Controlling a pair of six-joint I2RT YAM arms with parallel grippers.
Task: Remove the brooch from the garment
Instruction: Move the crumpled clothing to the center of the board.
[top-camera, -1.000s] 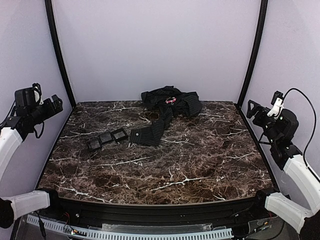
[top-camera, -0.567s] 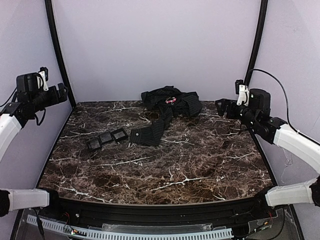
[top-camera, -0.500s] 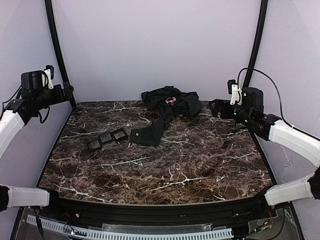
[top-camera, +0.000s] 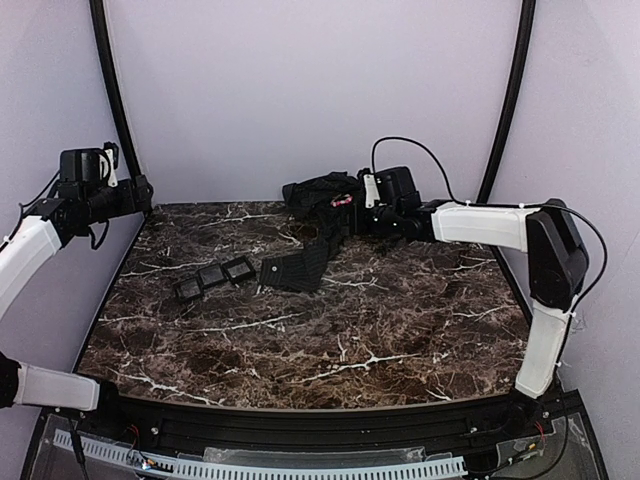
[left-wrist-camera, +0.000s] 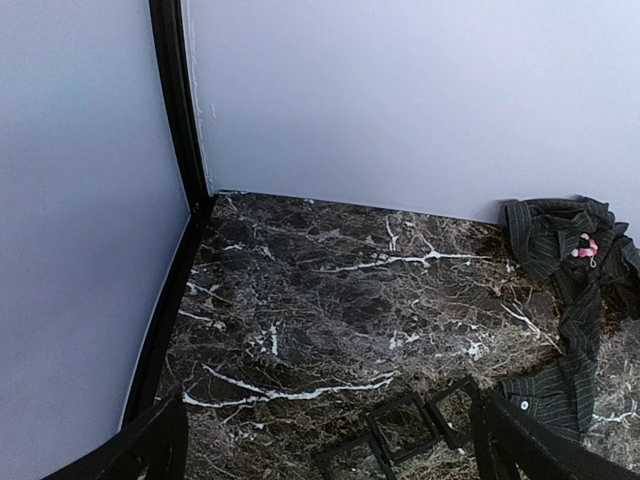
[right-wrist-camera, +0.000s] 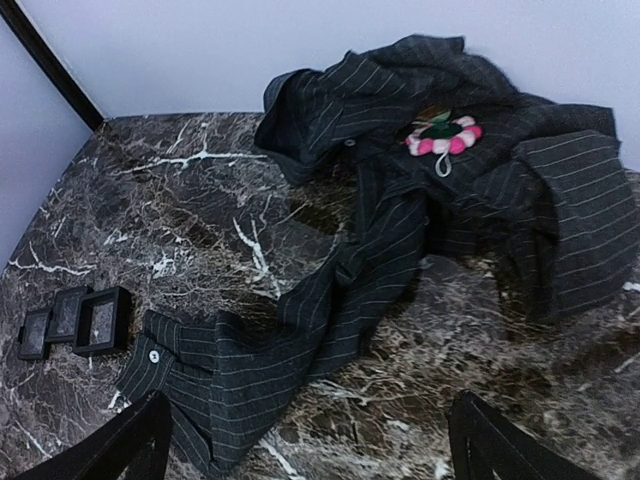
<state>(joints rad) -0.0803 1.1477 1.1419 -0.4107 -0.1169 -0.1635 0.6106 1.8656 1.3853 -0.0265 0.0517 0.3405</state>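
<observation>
Your left wrist view cuts off the shirt (left-wrist-camera: 575, 310) at its right edge and the small trays (left-wrist-camera: 405, 430) at its bottom edge.

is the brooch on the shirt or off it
On it: the pink brooch sits on top of the crumpled striped shirt.

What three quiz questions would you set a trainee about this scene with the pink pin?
1. True or false: the brooch lies on the dark striped garment.
2. How many small black trays sit on the marble table?
3. Which pincer is nearer the brooch? A) the left pincer B) the right pincer C) both equally near
Key: 1 true. 2 three. 3 B: the right pincer hovers by the garment with its jaws open, while the left pincer is off by the left wall.
</observation>
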